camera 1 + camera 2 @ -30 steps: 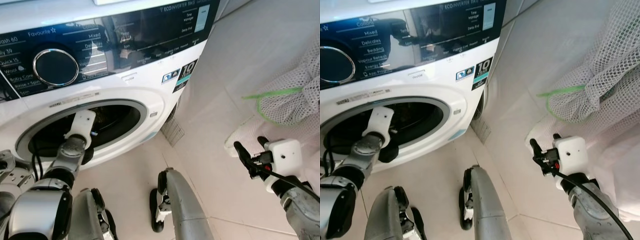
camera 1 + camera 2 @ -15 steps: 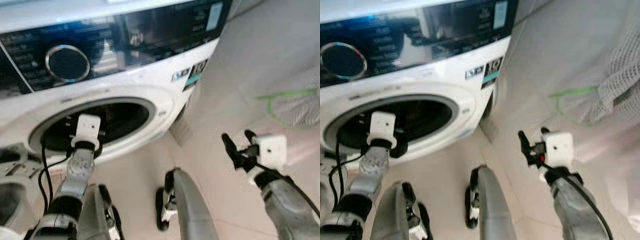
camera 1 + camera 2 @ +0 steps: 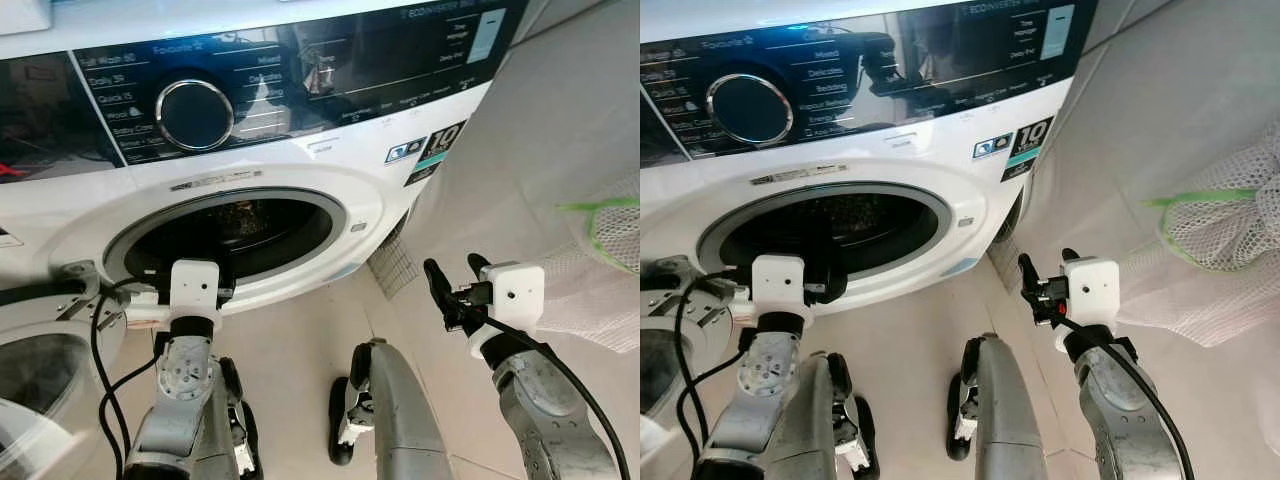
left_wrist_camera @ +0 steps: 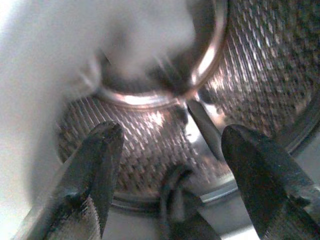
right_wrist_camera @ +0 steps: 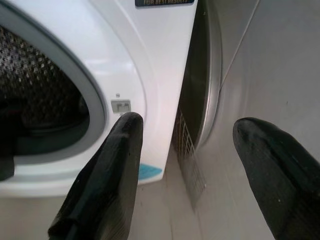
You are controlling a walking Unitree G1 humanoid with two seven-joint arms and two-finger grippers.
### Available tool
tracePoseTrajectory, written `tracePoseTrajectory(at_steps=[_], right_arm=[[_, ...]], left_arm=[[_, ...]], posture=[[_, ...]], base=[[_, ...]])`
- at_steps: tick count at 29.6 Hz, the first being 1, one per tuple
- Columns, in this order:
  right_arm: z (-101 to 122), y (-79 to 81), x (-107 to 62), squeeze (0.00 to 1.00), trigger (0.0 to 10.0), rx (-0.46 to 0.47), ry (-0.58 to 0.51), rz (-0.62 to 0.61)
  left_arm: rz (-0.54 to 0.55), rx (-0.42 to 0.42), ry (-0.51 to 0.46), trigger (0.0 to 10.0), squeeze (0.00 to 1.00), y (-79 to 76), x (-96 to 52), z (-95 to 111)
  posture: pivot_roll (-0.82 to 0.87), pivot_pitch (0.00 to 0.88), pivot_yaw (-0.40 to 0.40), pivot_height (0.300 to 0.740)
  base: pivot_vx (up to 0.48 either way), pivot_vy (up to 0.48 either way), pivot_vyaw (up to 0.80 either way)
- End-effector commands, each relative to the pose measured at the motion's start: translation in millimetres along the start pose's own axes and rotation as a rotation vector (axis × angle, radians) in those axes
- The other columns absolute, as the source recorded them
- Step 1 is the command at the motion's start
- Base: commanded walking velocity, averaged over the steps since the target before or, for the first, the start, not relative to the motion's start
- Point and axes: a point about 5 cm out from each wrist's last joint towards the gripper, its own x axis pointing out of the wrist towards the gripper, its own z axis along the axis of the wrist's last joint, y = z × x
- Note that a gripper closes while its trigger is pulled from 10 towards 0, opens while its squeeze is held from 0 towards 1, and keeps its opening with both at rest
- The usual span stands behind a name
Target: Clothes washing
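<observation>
The washer [image 3: 300,190] stands open. The left tool [image 4: 167,165], fingers apart and empty, sits at the drum [image 4: 260,75] mouth, likely loading. The right tool [image 3: 452,290], fingers apart, hangs beside the washer, near the mesh laundry bag [image 3: 1225,225].

Bright, even daylight across white washing machine [image 3: 300,190] and pale floor [image 3: 300,350]; head views sharp. Glossy control panel [image 3: 890,70] throws reflections. Drum [image 4: 150,130] dim, metal glinting; left wrist view smeared, washed out at one corner. Right wrist view clear, fingers [image 5: 102,185] soft-edged.
</observation>
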Motion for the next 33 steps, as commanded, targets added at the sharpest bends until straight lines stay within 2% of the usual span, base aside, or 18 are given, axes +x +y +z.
tracePoseTrajectory(at_steps=[1, 5, 11, 18, 33], right_arm=[[-5.8, -2.5, -4.2, 0.00, 10.0, 0.023, 0.009, -0.026], [-0.2, 3.9, 1.3, 0.00, 10.0, 0.039, -0.029, -0.015], [-1.3, 4.9, 6.1, 0.00, 10.0, 0.046, -0.038, -0.017], [2.2, 11.4, 14.2, 0.00, 10.0, 0.058, -0.066, -0.012], [-4.2, 6.9, 14.2, 0.00, 10.0, 0.056, -0.067, -0.049]], left_arm=[[0.033, 0.034, -0.008, 10.0, 0.00, 1.9, -8.8, 6.2], [0.089, 0.076, -0.041, 10.0, 0.00, 10.4, -10.3, 15.6], [0.110, 0.102, -0.032, 10.0, 0.00, 15.1, -8.2, 18.4], [0.117, 0.095, -0.015, 10.0, 0.00, 12.2, -5.0, 15.4], [0.115, 0.092, -0.017, 10.0, 0.00, 11.6, -2.3, 15.9]], posture=[[0.02, 0.358, -0.078, 0.577], [0.04, 0.339, -0.078, 0.577], [0.05, 0.325, -0.077, 0.577], [0.04, 0.292, -0.066, 0.577], [0.05, 0.242, -0.043, 0.577]], base=[[0.000, 0.000, 0.00], [0.000, 0.000, 0.00], [0.000, 0.000, 0.00], [0.000, 0.000, 0.00], [0.000, 0.000, 0.00]])
